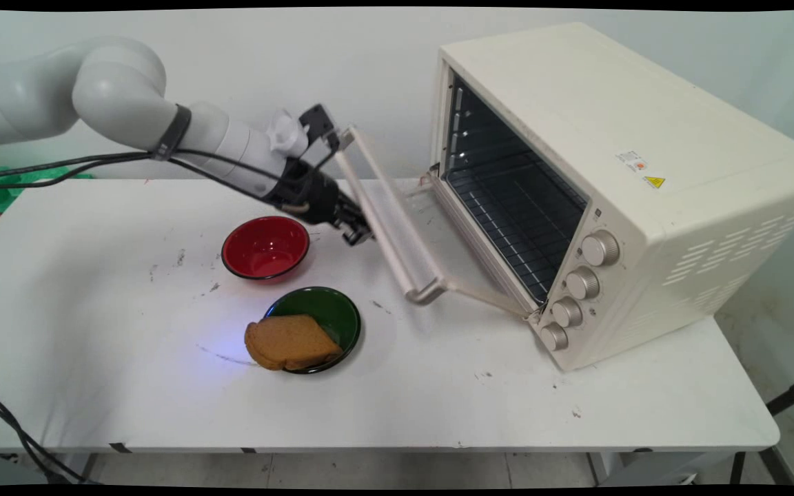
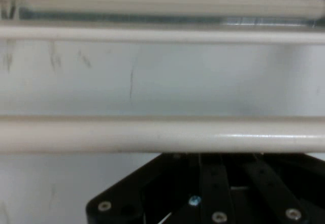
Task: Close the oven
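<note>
My gripper [image 1: 358,233] is right against the cream handle bar [image 1: 389,231] of the toaster oven's door [image 1: 431,234], about midway along the bar. The glass door hangs partly open, tilted out and down from its hinge at the oven's bottom. In the hand view the handle [image 2: 162,133] runs straight across, just above the black linkage [image 2: 218,193], and covers the gripper's tip. The cream oven [image 1: 611,172] stands at the right, its dark inside and wire rack [image 1: 514,220] showing.
A red bowl [image 1: 266,248], with nothing in it, sits just below the arm. A green plate [image 1: 331,313] nearer the front carries a slice of brown bread [image 1: 290,342] hanging over its left rim. Four knobs [image 1: 579,282] line the oven's front right.
</note>
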You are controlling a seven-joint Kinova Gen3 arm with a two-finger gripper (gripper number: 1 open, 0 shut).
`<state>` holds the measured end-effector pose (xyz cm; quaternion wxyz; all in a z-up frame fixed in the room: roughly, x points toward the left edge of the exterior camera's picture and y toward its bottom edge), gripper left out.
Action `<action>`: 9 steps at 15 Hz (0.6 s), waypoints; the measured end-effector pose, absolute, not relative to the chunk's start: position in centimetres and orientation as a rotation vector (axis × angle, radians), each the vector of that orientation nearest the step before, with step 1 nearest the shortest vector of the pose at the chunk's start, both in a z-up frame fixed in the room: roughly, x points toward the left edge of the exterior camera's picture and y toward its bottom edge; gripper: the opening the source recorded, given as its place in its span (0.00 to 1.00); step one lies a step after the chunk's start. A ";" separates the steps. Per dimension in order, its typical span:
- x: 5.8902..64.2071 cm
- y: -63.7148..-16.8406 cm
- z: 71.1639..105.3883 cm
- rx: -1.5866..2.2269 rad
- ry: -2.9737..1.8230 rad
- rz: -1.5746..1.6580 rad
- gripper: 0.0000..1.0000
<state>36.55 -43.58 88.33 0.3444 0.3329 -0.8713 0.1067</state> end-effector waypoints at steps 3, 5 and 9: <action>36.1 -44.1 89.9 0.843 -2.168 0.288 0.00; 35.7 -44.6 91.5 0.825 -2.089 0.300 0.00; 35.4 -45.3 94.1 0.792 -2.014 0.317 0.00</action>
